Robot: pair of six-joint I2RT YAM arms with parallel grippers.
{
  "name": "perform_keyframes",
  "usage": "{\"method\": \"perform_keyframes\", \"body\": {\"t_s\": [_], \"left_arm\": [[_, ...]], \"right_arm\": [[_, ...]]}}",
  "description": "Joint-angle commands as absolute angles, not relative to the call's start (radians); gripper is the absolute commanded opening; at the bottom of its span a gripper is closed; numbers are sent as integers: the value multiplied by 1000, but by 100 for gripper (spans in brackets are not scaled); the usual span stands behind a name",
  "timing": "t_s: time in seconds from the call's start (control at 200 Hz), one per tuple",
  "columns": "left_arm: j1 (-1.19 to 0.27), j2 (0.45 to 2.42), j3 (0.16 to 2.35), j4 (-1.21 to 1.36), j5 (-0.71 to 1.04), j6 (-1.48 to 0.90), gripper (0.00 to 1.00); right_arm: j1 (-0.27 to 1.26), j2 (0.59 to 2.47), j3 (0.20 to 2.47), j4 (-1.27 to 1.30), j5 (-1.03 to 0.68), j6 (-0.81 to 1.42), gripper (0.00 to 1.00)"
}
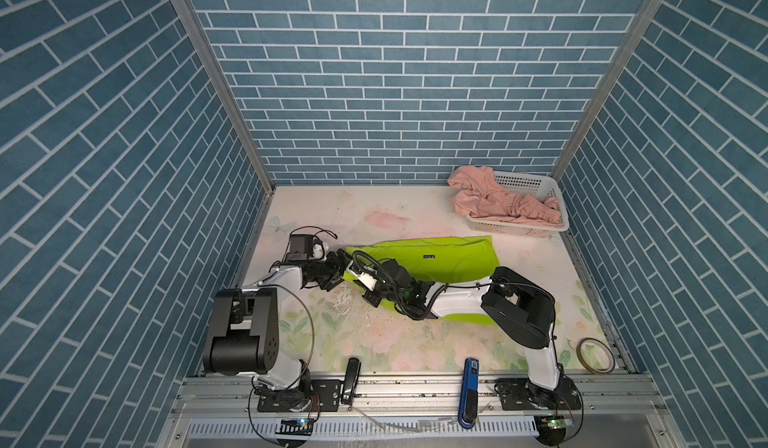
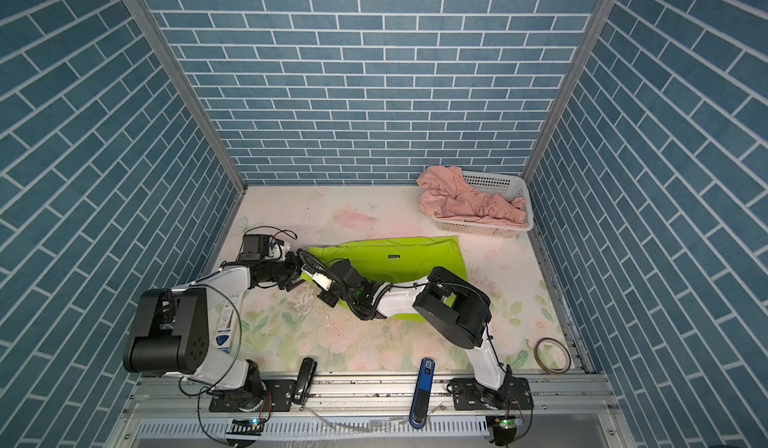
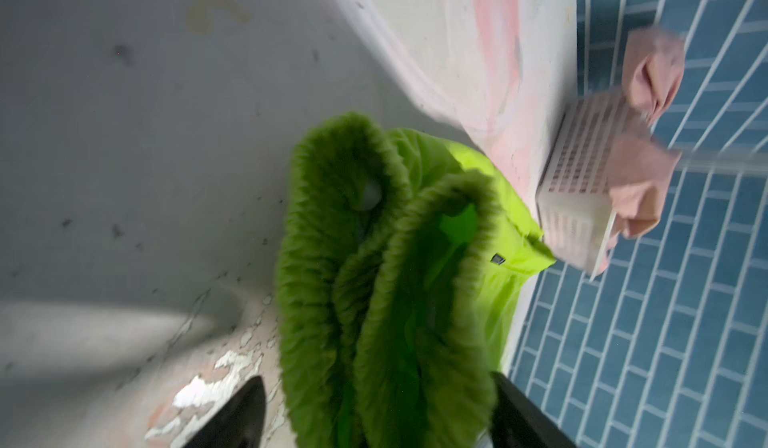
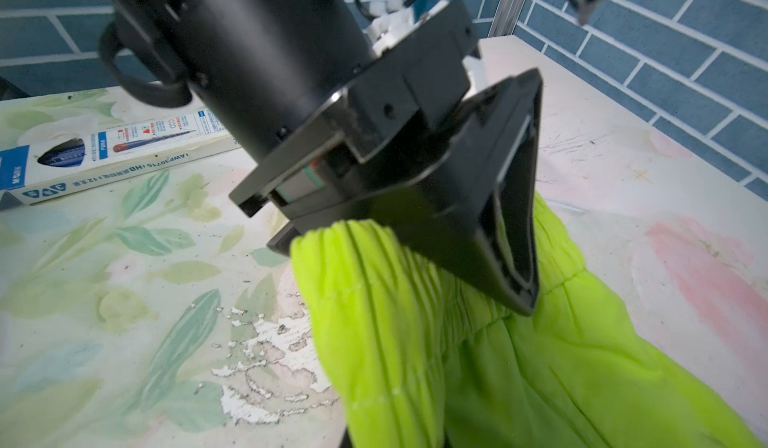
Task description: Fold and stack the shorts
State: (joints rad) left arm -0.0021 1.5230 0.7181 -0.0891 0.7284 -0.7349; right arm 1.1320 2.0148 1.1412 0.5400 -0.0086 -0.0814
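The lime-green shorts lie flat across the middle of the table, gathered waistband at their left end. My right gripper reaches across and is shut on that waistband; in the right wrist view the green cloth covers its jaws. My left gripper is open right beside it, its black fingers straddling the bunched waistband. The salmon-pink shorts lie crumpled, draped over the basket's rim.
The white perforated basket stands at the back right corner. A pencil box lies at the left, under the left arm. A black stapler, a blue stapler and a tape roll lie along the front edge.
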Motion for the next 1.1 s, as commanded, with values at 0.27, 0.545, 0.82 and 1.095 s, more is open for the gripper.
{"method": "perform_keyframes", "body": {"t_s": [0.27, 0.545, 0.82, 1.095], "left_arm": [[-1, 1438, 797, -278, 665, -606, 0], [283, 1226, 916, -708, 694, -379, 0], [421, 1208, 1090, -905, 716, -275, 0], [416, 1251, 1187, -893, 733, -334, 0]], "right_arm": [[1123, 1856, 1094, 587, -83, 13, 52], [1006, 1593, 983, 187, -197, 98, 53], [1060, 1823, 1145, 39, -332, 72, 10], [1114, 2162, 1452, -35, -508, 179, 2]]}}
